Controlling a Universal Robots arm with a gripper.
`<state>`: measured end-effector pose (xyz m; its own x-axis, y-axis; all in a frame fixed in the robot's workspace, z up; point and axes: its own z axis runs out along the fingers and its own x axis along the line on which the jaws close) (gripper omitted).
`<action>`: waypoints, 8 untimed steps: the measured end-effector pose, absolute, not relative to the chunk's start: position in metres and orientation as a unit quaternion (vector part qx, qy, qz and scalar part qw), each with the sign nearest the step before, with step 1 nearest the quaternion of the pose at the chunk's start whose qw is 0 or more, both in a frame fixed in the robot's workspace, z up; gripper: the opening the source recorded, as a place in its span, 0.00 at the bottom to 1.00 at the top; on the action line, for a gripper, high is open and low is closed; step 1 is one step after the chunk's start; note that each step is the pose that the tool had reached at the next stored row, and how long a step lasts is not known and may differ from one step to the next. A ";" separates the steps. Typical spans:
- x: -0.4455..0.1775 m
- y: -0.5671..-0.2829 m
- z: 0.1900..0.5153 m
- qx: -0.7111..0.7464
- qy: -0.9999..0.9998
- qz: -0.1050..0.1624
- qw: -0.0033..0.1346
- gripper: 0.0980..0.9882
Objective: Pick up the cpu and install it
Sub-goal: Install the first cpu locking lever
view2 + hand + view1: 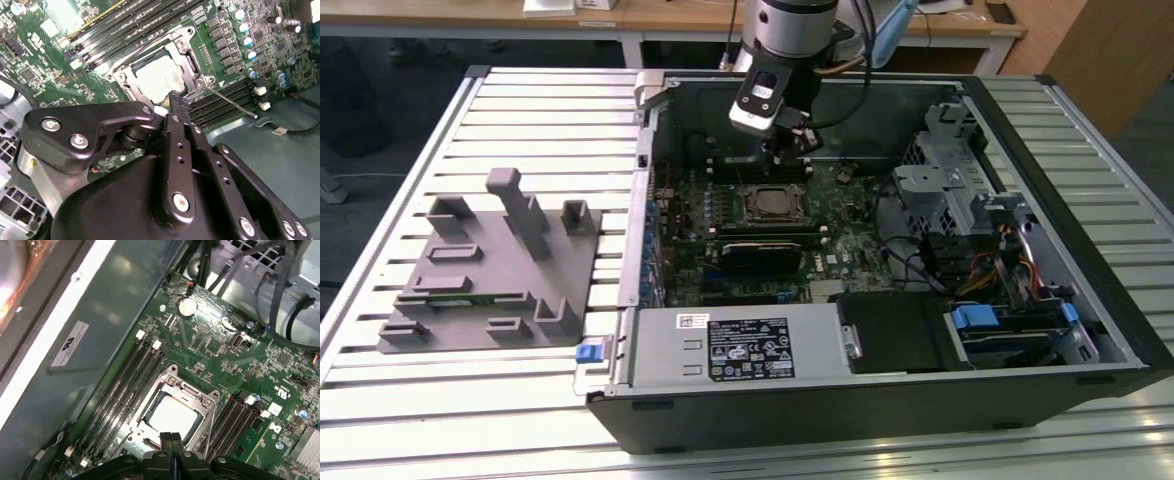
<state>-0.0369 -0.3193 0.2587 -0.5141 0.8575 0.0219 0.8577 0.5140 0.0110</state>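
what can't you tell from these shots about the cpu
- Cpu near edge: hidden by the gripper in both wrist views.
- Cpu's other edges: overlapped by the socket frame, so whether it sits flat is unclear.
- Exterior view: cpu too small to judge; gripper tips lost against the dark background.

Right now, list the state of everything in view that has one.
computer case: on its side, panel off, inside open.
cpu: flat in the socket frame, silvery top up.
gripper: shut, empty, hanging over the cpu.
memory slots: look empty.
grey tray: flat on the table, at the exterior view's left of the case.
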 end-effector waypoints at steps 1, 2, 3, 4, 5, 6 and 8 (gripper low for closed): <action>-0.037 -0.319 0.259 -0.489 -0.872 -0.010 0.007 0.02; -0.037 -0.319 0.259 -0.484 -0.875 -0.010 0.007 0.02; -0.037 -0.319 0.259 -0.480 -0.877 -0.010 0.007 0.02; -0.037 -0.319 0.259 -0.476 -0.879 -0.010 0.007 0.02; -0.037 -0.319 0.259 -0.472 -0.882 -0.010 0.007 0.02; -0.037 -0.319 0.259 -0.467 -0.884 -0.010 0.007 0.02; -0.037 -0.319 0.259 -0.456 -0.890 -0.010 0.007 0.02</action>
